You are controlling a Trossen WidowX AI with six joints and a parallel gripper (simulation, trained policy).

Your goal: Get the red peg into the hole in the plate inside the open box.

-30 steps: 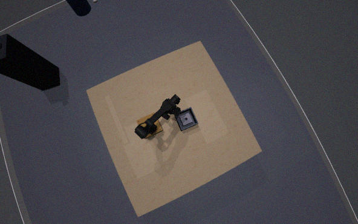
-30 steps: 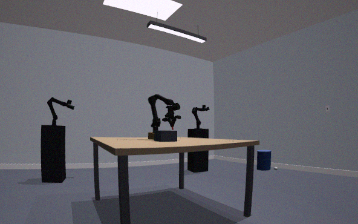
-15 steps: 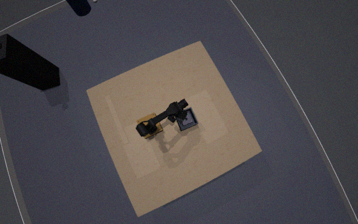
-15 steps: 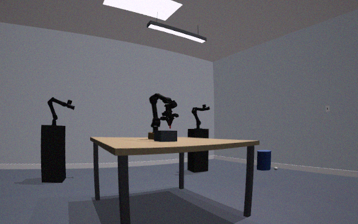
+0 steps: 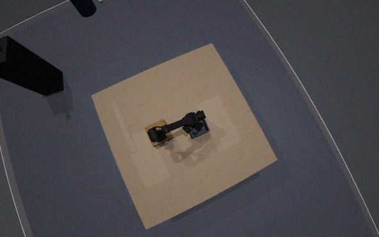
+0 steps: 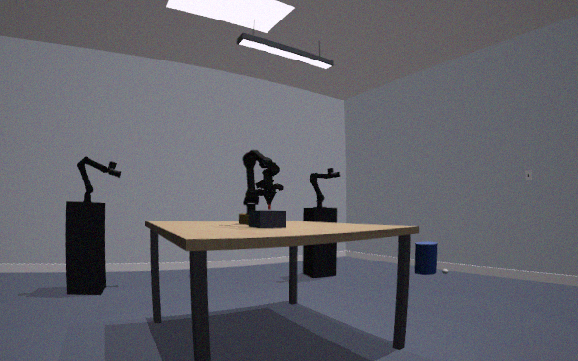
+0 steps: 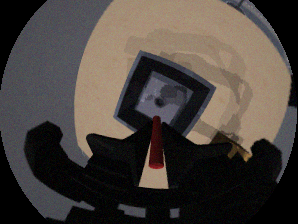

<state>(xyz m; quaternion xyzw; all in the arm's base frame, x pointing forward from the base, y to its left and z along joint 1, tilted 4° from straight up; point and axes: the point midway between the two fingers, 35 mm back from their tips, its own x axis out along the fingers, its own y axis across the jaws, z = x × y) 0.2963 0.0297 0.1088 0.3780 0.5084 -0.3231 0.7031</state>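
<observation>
My gripper [image 7: 157,124] [image 6: 269,204] is shut on the red peg [image 7: 156,145] [image 6: 269,207]. In the exterior view the peg's lower end shows just above the rim of the open box. The open dark box [image 6: 268,220] [image 7: 128,90] stands on the table, and in the top view the arm covers part of the box [image 5: 209,129]. In the wrist view the light plate [image 7: 148,98] lies at the box's bottom, with a dark round hole [image 7: 159,102] near its middle. The peg's tip appears just below the hole in that view, over the plate's near edge.
The table [image 5: 166,83] [image 6: 220,234] carries the arm on a yellow-brown base block [image 5: 163,123] [image 7: 240,151] beside the box. The box walls stand up around the plate. Two black pedestals with other arms [image 6: 86,244] [image 6: 319,259] and a blue bin [image 6: 426,259] stand off the table.
</observation>
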